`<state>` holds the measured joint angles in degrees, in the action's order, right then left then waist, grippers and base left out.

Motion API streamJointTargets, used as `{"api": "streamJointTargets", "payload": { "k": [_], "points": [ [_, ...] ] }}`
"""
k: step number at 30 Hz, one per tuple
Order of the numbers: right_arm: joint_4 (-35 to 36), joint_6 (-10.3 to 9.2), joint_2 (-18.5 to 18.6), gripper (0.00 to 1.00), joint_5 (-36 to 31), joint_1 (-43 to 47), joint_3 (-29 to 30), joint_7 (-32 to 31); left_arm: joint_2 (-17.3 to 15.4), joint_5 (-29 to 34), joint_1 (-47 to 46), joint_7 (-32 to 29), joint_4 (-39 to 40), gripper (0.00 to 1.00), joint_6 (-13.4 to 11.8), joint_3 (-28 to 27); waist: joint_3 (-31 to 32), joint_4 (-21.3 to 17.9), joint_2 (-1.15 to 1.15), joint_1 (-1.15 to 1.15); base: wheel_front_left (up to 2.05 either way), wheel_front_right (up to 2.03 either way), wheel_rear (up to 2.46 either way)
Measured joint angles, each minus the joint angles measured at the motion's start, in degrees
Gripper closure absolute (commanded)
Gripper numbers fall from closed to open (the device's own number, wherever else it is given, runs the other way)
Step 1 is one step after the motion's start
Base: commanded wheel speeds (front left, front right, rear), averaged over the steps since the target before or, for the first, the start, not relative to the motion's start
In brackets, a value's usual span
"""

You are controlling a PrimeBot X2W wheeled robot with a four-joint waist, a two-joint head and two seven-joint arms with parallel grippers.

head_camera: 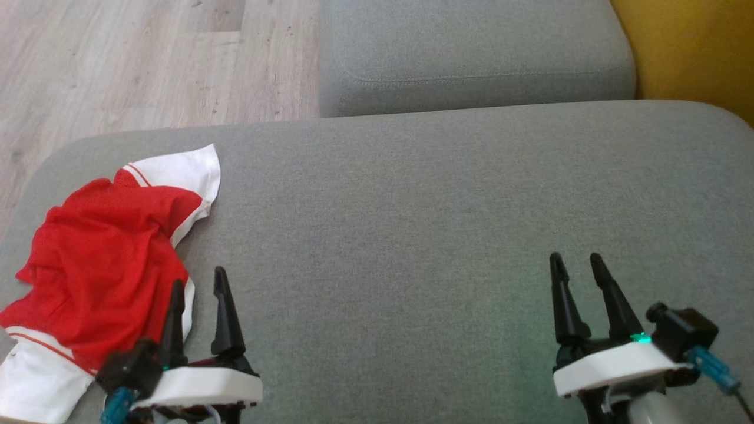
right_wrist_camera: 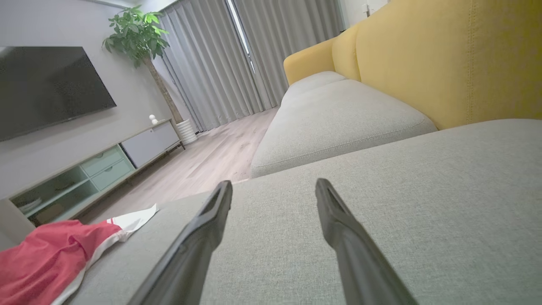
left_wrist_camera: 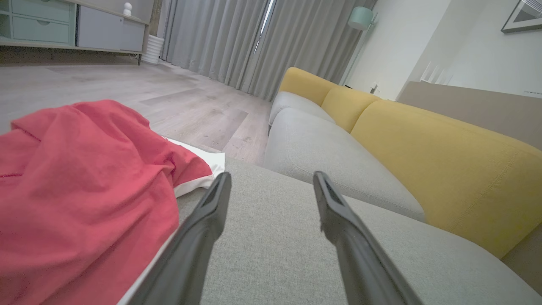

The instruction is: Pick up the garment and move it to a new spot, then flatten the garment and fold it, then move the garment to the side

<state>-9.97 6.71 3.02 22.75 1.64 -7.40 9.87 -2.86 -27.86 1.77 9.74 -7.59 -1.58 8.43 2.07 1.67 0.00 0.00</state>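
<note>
Head view: left pincer (head_camera: 198, 277) released, two dark tapered fingers spread, holding nothing, low over the seat (head_camera: 412, 206). Just to its left lies the garment (head_camera: 100, 259), with the outer finger at the cloth's edge; contact can't be told. The fabric is red and mesh-like, with white sleeves and thin red stripes, crumpled in a heap at the seat's left end. Right pincer (head_camera: 575, 257) likewise released, well apart across grey woven upholstery. Beyond: second cushion (head_camera: 471, 53), yellow backrest (head_camera: 695, 47), pale wood floor (head_camera: 118, 59).
</note>
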Motion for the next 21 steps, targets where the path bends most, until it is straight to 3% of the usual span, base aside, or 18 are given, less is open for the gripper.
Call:
{"api": "streamJointTargets", "payload": {
  "k": [21],
  "points": [
    [-2.8,0.35,-0.26,0.0,-15.18,0.52,0.73,3.27,0.0,15.91,0.88,3.47,-3.63,0.0,-1.44,1.62,0.09,-0.43,0.0,0.0,0.0,0.0,0.0]
  ]
}}
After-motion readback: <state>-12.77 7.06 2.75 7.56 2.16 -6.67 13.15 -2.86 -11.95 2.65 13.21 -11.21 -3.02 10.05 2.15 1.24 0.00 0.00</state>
